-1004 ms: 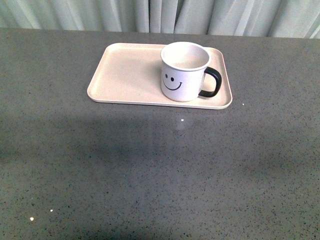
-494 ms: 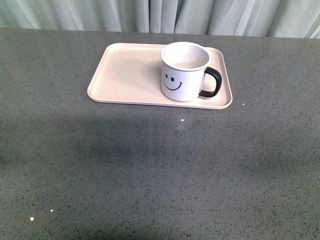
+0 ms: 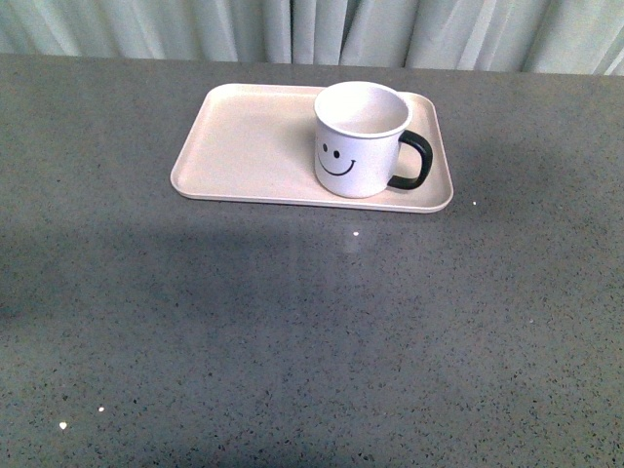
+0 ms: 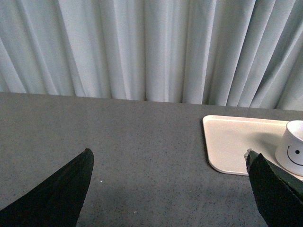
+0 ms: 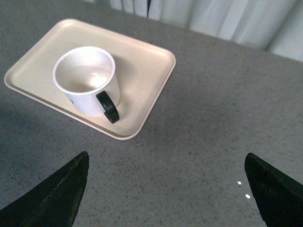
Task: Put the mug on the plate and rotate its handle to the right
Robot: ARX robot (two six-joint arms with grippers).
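Now the white cylindrical smiley-face mug (image 3: pixel 357 146) stands upright on the flat pale pink-beige rectangular plate (image 3: pixel 244 146), its glossy black loop handle (image 3: pixel 417 161) pointing right. Both sit ahead of the right gripper (image 5: pixel 166 155), well apart from it. The left gripper (image 4: pixel 168 152) and the right alike gape wide, gripping nothing.

front view looks down across the table (image 3: pixel 292 341) toward the curtain (image 3: pixel 292 29). both wrist views share the plate (image 4: pixel 232 142) and mug (image 5: pixel 85 78), the right one steeper.
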